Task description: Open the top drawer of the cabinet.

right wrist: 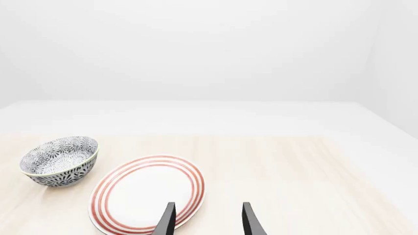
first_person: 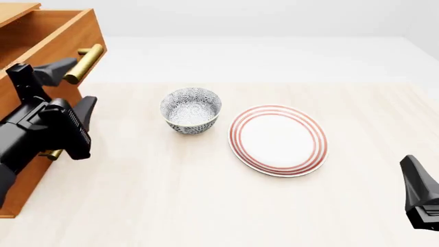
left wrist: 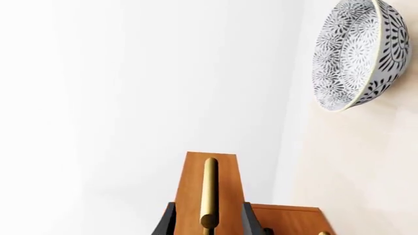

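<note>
The cabinet [first_person: 20,195] stands at the table's left edge. Its top drawer [first_person: 65,36] juts out toward the table, and the hollow inside shows from above. The drawer's brass bar handle [first_person: 86,63] lies between the fingers of my left gripper [first_person: 84,81], which is open with a gap on each side of the bar. In the left wrist view the handle [left wrist: 209,188] runs along the drawer front [left wrist: 195,181] between the dark fingertips [left wrist: 168,220]. My right gripper [first_person: 418,193] hangs open at the near right, holding nothing, fingers [right wrist: 247,218] apart over the table.
A patterned blue-white bowl [first_person: 190,109] sits mid-table, with a red-ringed white plate [first_person: 278,140] to its right. A lower drawer's brass handle [first_person: 51,153] peeks out beneath my left arm.
</note>
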### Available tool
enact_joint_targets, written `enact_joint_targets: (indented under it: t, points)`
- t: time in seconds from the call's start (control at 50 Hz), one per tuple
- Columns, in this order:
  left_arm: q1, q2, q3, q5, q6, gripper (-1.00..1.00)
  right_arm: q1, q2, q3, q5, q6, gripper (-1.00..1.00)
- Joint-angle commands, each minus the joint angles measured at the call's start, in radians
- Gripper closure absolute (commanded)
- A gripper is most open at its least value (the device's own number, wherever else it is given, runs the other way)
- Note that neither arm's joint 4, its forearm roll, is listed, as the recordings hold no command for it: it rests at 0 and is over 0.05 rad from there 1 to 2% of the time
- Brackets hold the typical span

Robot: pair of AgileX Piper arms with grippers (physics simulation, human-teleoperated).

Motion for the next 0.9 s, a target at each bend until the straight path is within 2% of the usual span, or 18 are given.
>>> enact_joint_targets:
  t: [0.02,0.64,0.66,0.72,0.76,0.8,0.86,0.9]
  points:
    - [-0.054,-0.050,0.034,0.008,0.007,-1.00,0.000,0.000,0.000,0.000,0.000,-1.00]
    - [-0.067,-0.058,0.056,-0.011,0.022,-1.00,0.000,0.000,0.000,0.000,0.000,-1.00]
    - [-0.113,-0.277,-0.061,0.304,-0.219,-1.00,0.000,0.000,0.000,0.000,0.000,-1.00]
    - [-0.103,-0.304,-0.084,0.350,-0.279,-1.00,0.000,0.000,0.000,0.000,0.000,-1.00]
    - [-0.095,-0.313,-0.087,0.363,-0.292,-1.00,0.000,0.000,0.000,0.000,0.000,-1.00]
    - [-0.079,-0.340,-0.107,0.405,-0.353,-1.00,0.000,0.000,0.000,0.000,0.000,-1.00]
    - [-0.082,-0.351,-0.135,0.439,-0.402,-1.00,0.000,0.000,0.000,0.000,0.000,-1.00]
    - [-0.074,-0.367,-0.134,0.439,-0.412,-1.00,0.000,0.000,0.000,0.000,0.000,-1.00]
